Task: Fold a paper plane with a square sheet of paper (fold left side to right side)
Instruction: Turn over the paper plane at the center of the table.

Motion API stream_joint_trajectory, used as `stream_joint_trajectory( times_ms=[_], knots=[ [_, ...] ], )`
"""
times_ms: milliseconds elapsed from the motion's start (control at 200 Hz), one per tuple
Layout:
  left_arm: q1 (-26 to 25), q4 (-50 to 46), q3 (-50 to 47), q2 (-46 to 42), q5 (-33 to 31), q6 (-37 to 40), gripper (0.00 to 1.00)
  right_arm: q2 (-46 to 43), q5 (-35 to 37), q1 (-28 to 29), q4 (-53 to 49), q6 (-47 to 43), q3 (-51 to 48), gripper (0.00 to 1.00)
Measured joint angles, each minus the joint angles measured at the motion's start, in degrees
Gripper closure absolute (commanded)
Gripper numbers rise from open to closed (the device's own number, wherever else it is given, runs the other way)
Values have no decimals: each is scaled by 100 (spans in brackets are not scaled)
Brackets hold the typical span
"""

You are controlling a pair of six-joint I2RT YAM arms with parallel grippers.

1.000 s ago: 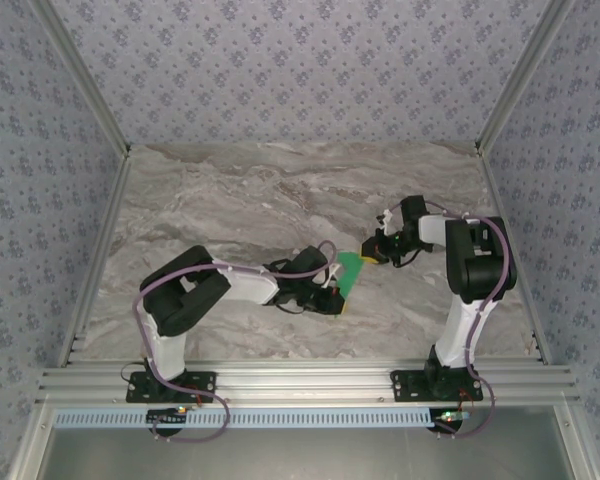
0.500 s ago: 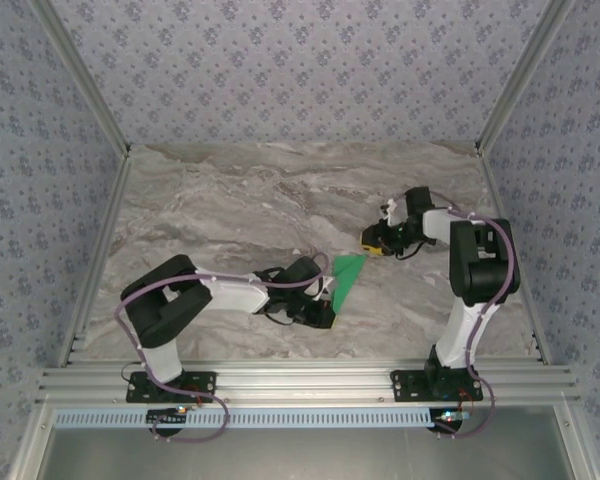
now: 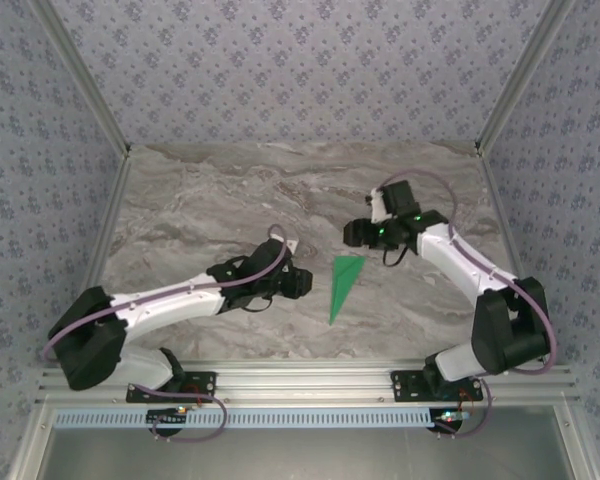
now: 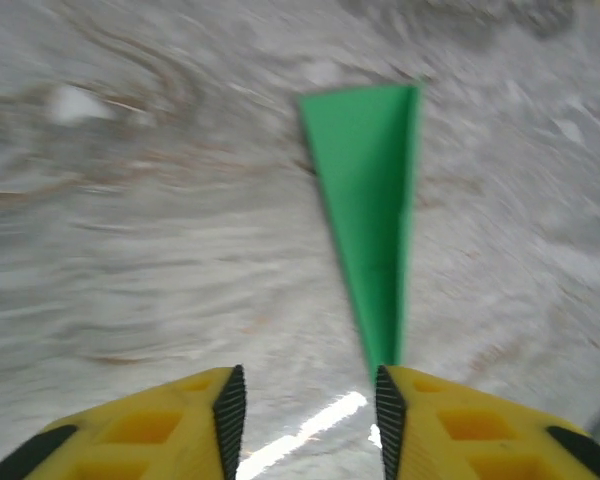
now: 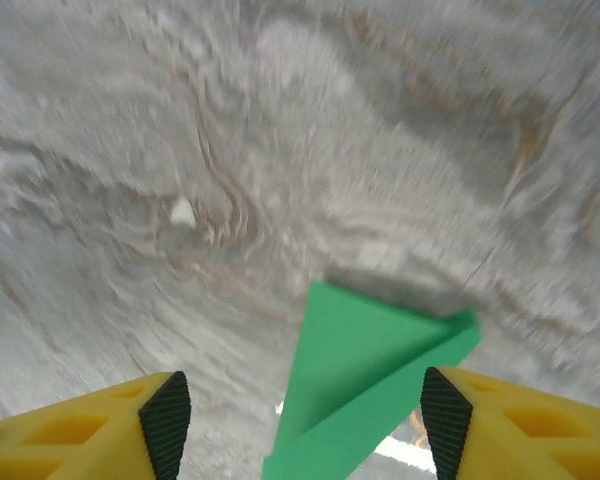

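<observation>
From above, the paper plane [image 3: 345, 287] is seen lying free on the surface [image 3: 230, 200]. In the wrist views its crease is seen, and the left end effector [image 4: 308, 410] and right end effector [image 5: 305, 420] are spread and empty.

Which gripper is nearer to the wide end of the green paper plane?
The right gripper: seen from above, it is just beyond the wide end of the paper plane. The left gripper stands off the plane's long side instead.
</observation>
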Motion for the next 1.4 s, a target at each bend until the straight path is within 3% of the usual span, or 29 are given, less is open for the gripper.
stream_joint_trajectory(
  times_ms=[200, 455, 690, 794, 994, 1129, 1339, 1399],
  knots=[
    [2, -247, -334, -538, -1143, -195, 52, 223, 1202, 1259, -273, 807, -286, 30],
    [2, -374, -586, -713, -1539, -343, 51, 767, 1976, 1751, -424, 1412, -289, 34],
    [2, -404, -625, -837, -1644, -387, 50, 868, 2098, 1888, -496, 1668, -289, 71],
    [2, -444, -636, -901, -1665, -404, 50, 774, 2111, 1904, -621, 1679, -291, 100],
    [2, -535, -667, -1029, -1764, -424, 49, 195, 2033, 2002, -778, 1561, -284, 100],
    [2, -649, -673, -1180, -1864, -426, 48, -376, 1567, 2065, -651, 1331, -275, 100],
    [2, -704, -820, -1556, -2035, -518, 45, -1119, 302, 1620, 852, 1165, -1093, 100],
    [2, -772, -837, -1613, -2076, -535, 44, -975, -2, 1373, 1246, 1167, -1460, 92]
  ],
)
